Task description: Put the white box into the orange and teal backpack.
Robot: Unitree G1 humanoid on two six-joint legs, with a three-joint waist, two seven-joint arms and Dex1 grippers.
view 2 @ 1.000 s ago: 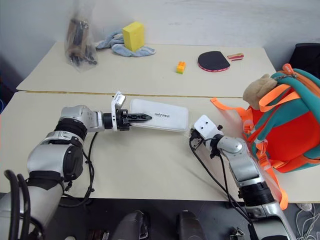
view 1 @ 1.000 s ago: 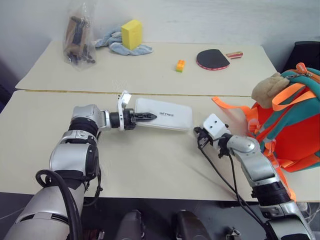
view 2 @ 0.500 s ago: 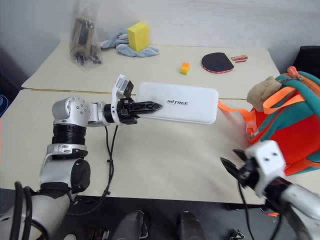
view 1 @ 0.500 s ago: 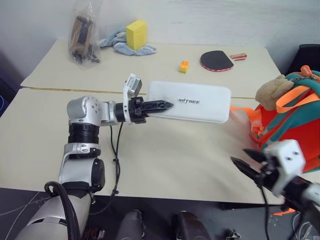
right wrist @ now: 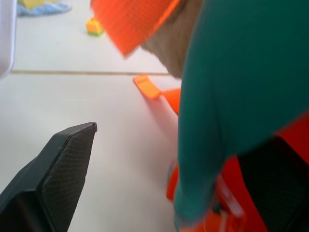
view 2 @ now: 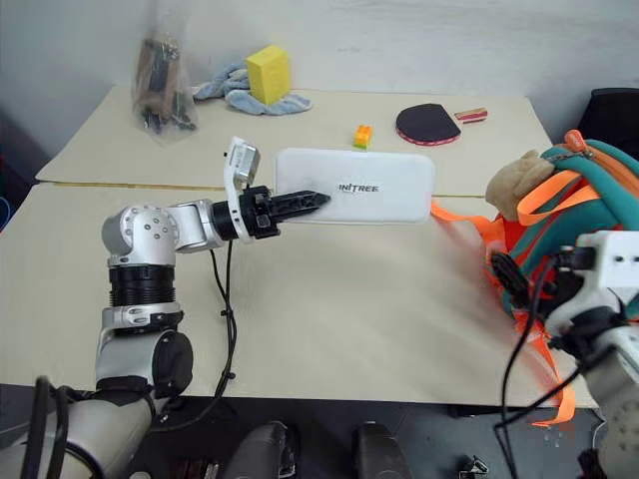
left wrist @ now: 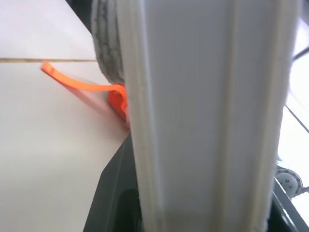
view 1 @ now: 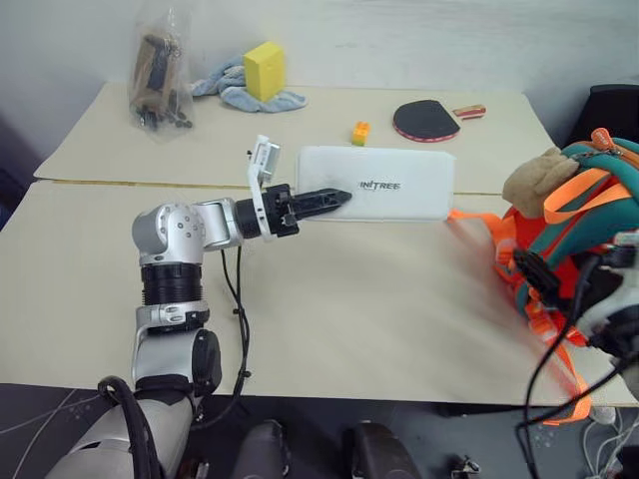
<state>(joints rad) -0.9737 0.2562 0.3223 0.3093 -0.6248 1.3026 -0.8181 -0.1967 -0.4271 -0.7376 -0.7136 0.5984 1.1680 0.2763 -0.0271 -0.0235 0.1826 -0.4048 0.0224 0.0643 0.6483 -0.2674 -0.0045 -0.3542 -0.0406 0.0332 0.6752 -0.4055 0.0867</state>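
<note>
One white box [view 1: 379, 184] is held at its left end by the left tool [view 1: 321, 198], lifted above the tabletop [view 1: 349, 299]. One orange and teal backpack [view 1: 589, 230] stands at the right edge. The right tool [view 2: 514, 277] is wide open just beside the backpack. Between box and backpack the tabletop is free.

White box [view 1: 384, 184] left of backpack [view 1: 584, 235], above the table [view 1: 329, 309].
</note>
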